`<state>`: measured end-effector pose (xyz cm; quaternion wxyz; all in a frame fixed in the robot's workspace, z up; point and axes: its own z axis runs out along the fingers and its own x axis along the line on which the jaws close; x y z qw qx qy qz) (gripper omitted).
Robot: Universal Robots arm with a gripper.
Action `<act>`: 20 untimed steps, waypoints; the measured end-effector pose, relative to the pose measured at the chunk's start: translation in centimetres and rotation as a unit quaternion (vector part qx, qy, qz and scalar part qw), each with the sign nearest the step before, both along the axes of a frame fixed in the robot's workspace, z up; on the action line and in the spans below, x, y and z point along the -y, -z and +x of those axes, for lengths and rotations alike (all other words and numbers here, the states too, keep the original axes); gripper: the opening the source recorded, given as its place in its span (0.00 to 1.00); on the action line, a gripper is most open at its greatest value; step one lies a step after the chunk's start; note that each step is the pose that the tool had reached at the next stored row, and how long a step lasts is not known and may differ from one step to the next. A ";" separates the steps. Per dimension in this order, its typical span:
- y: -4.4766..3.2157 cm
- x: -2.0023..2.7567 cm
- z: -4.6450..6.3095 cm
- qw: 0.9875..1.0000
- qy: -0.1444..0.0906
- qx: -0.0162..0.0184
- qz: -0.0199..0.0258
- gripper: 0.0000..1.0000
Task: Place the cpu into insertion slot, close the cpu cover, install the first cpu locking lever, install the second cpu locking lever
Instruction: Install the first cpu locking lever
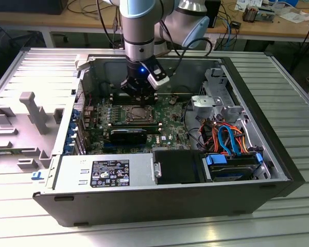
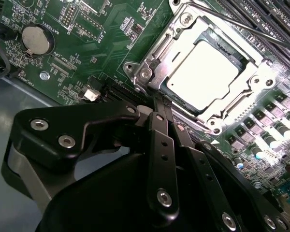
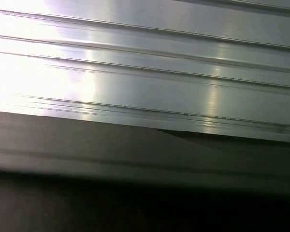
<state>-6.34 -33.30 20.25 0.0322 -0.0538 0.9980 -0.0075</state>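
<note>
gripper [image 2: 160, 108]: fingers pressed together, holding nothing, tips low at the socket's edge, seemingly to work the latch hardware | cpu [image 2: 207, 73]: just beyond the tips, seated in the insertion slot [image 2: 152, 53] | cpu cover [image 2: 261, 79]: down, framing the chip | green motherboard [image 2: 63, 53]: surrounding, beyond

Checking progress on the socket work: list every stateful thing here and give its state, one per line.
cpu: seated in the insertion slot, metal top showing.
insertion slot: occupied by the cpu.
cpu cover: closed down around the cpu.
gripper: fingers together beside the cover's edge, holding nothing visible.
computer case: lying on its side, open.
</note>
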 end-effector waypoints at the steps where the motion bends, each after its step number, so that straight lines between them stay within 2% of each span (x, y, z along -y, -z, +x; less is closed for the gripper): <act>1: 0.02 0.00 0.1 1.000 0.000 0.000 0.000 0.11; 5: 0.18 0.02 0.3 1.000 -0.001 -0.002 0.000 0.11; 9: 0.17 0.00 0.5 1.000 -0.001 -0.001 0.000 0.11; 20: -2.24 0.01 0.5 1.000 -0.001 -0.001 0.000 0.11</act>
